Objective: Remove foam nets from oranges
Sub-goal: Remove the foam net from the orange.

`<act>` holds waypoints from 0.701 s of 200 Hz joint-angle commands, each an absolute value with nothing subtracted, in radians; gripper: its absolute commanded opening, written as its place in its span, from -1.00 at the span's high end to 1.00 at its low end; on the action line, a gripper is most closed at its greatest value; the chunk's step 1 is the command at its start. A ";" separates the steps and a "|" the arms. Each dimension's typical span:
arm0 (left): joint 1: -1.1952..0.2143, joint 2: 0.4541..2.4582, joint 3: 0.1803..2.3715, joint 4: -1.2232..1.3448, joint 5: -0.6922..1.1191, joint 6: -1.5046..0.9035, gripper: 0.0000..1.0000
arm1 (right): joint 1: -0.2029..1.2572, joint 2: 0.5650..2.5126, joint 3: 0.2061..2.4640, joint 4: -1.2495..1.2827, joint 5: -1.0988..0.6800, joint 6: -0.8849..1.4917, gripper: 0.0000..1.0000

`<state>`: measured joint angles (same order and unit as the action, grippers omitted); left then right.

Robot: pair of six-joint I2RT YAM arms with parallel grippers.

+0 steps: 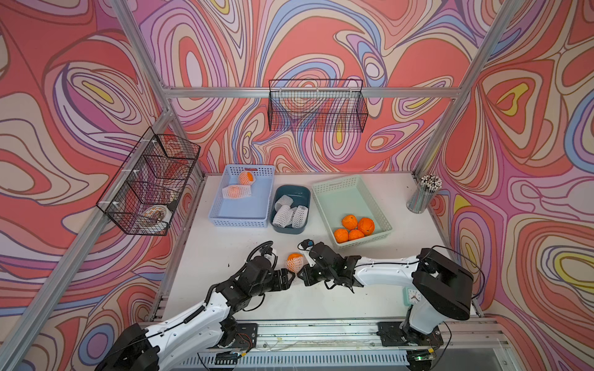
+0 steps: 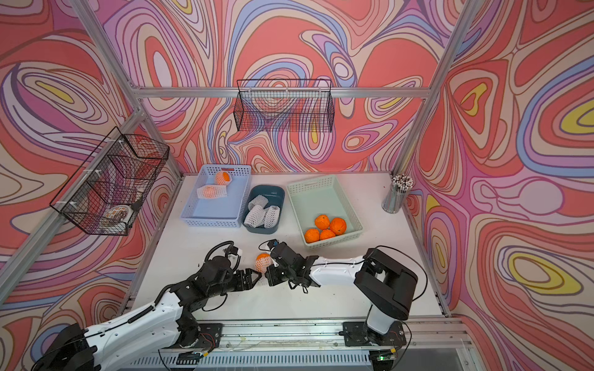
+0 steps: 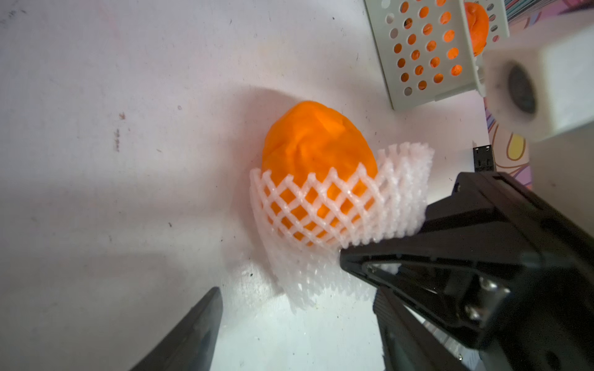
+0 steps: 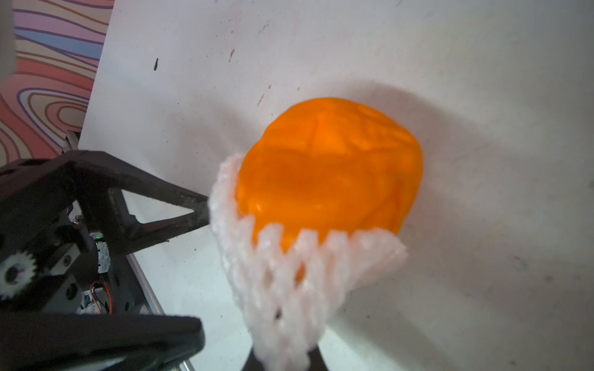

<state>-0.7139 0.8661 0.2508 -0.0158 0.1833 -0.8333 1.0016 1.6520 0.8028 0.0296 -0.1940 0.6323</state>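
Right gripper (image 3: pixel 348 257) apparently on net (image 3: pixel 401 192) edge

Near the centre of the table (image 1: pixel 225 257), a touch toward 6 o'clock, you have one orange (image 1: pixel 294 256) with its bumpy top bare. A white diamond-mesh foam net (image 1: pixel 293 266) wraps only its lower half, the loose end bunched and drawn to a point. At 3 o'clock four bare oranges (image 1: pixel 353 228) cluster, touching. At 11 o'clock two netted oranges (image 1: pixel 234 191) lie side by side, and at 12 a few empty nets (image 1: pixel 287 213) are heaped together, tube-shaped and slack.
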 commanded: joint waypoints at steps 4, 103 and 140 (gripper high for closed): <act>-0.716 0.889 0.234 0.072 0.191 -0.867 -0.48 | 0.997 1.616 0.825 -0.016 -0.222 0.652 0.93; -0.716 0.870 0.208 0.100 0.187 -0.892 -0.28 | 0.944 1.541 0.832 -0.013 -0.355 0.771 0.88; -0.716 0.882 0.212 0.129 0.195 -0.896 -0.16 | 0.918 1.552 0.812 0.042 -0.423 0.820 0.88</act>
<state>-0.7139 0.8780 0.2199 0.0803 0.1905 -0.8776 0.9371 1.5604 0.8196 -0.0162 -0.3435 0.7628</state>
